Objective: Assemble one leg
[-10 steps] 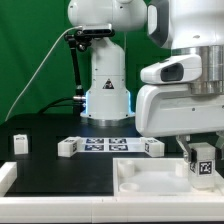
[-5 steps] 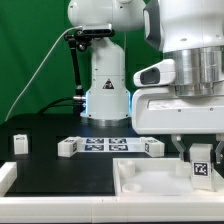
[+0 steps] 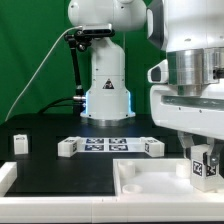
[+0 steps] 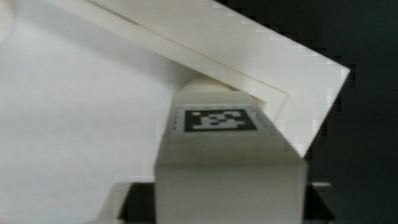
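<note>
My gripper is shut on a leg, a small white block with a marker tag facing the camera. It holds the leg upright over the right end of the large white tray-like piece. In the wrist view the leg stands between my jaws with its tag uppermost, its far end over a corner of the white piece. Three more legs lie on the black table: one and another at the two ends of the marker board, and one at the exterior view's far left.
The robot's white base stands behind the marker board. A black stand with a cable rises to its left. A white edge piece lies at the lower left corner.
The arm's wrist has turned. The held leg stays over the white piece's right end, slightly lower than half a second ago.
</note>
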Robot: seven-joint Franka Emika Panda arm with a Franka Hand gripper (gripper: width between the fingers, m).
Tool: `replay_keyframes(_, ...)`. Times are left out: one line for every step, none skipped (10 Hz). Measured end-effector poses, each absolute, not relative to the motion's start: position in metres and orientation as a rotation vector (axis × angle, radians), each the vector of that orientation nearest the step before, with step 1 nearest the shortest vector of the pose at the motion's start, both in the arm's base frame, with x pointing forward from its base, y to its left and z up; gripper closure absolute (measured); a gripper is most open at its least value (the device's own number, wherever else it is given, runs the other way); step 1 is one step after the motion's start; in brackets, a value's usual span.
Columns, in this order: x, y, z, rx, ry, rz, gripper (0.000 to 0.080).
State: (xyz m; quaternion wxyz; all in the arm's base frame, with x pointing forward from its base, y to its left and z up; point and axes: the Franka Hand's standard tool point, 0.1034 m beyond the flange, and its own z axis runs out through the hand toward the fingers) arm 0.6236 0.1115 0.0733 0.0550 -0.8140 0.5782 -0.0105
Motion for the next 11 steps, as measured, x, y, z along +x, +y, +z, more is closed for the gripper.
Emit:
replay_keyframes(0.6234, 0.1111, 0.0730, -2.423, 1.817, -0.024, 0.0508)
replay_keyframes(0.6232, 0.1101, 0.0727, -2.341, 1.913, -0.008, 0.0508)
replay_keyframes(0.6230, 0.1097, 0.0725, -2.304, 1.949, 0.002, 0.0508)
replay_keyframes(0.6230, 0.1098, 0.0725, -2.304, 1.949, 0.002, 0.0507)
replay_keyframes(0.6230, 0.1101, 0.0724, -2.310, 1.941, 0.001, 0.0392)
replay_keyframes(0.6231, 0.1101, 0.0725, -2.352, 1.890, -0.003, 0.0392)
replay_keyframes(0.6239, 0.1104, 0.0733, -2.407, 1.817, -0.010, 0.0257)
replay_keyframes(0.6249, 0.1112, 0.0744, -2.473, 1.724, -0.019, 0.0172)
replay_keyframes(0.6247, 0.1136, 0.0751, -2.603, 1.529, -0.030, 0.0157)
replay_keyframes(0.6247, 0.1148, 0.0753, -2.695, 1.362, -0.040, 0.0157)
replay_keyframes(0.6246, 0.1154, 0.0753, -2.795, 1.148, -0.054, 0.0151)
